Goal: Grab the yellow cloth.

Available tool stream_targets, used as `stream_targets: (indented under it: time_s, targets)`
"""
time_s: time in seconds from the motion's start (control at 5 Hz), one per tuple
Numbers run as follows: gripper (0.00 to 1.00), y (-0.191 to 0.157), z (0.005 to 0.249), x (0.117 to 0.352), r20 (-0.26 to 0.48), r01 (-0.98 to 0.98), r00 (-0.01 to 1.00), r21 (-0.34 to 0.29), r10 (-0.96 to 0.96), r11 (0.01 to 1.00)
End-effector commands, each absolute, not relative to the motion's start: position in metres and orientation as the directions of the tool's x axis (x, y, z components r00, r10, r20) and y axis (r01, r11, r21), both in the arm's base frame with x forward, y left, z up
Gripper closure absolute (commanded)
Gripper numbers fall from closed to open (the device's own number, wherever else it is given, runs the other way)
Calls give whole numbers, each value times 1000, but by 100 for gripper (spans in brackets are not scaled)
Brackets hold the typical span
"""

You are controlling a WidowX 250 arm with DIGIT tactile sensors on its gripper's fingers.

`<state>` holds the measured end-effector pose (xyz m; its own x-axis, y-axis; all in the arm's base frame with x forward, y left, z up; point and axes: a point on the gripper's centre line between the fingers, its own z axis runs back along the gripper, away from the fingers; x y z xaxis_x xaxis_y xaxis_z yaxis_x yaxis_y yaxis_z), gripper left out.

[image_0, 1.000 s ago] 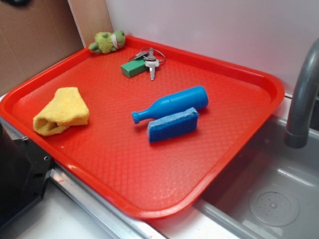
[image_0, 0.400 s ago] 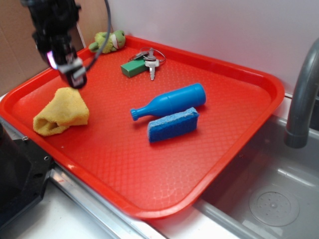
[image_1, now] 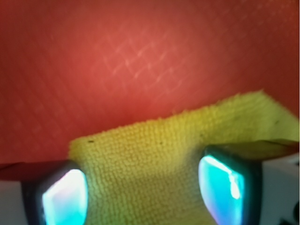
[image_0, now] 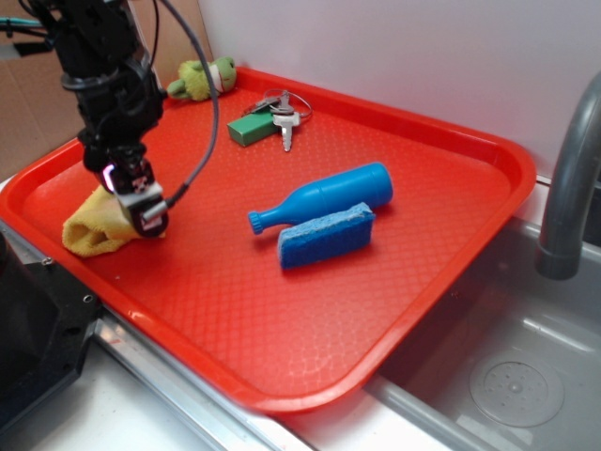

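2 pincer (image_1: 143, 185) pads (image_1: 65, 197) astride yellow cloth (image_1: 154, 154), wrist view only

Tool (image_0: 150, 218) down on cloth (image_0: 91, 228), left side of tray (image_0: 488, 150); jaw state unclear. Bottle (image_0: 324, 197) touching sponge (image_0: 326, 236) mid-tray.

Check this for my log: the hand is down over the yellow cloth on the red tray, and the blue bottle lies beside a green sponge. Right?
One thing is off: the sponge beside the blue bottle is blue, not green, as the exterior view shows. The rest holds: the hand is down over the yellow cloth on the red tray.
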<state>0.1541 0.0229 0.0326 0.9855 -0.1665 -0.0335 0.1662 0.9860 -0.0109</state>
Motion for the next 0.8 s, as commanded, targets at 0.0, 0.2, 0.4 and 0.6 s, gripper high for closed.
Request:
stream_targets:
  time_s: [0.0,0.2,0.4,0.6]
  targets:
    - [100,50,17,150,-84,82,993,46,-78,996]
    - [100,62,28,145,-63,27,998,60,-23,998]
    - [100,61,49,143,-29,15,1000,91,-12,996]
    - [100,52,99,154,41,81,995,114,-86,990]
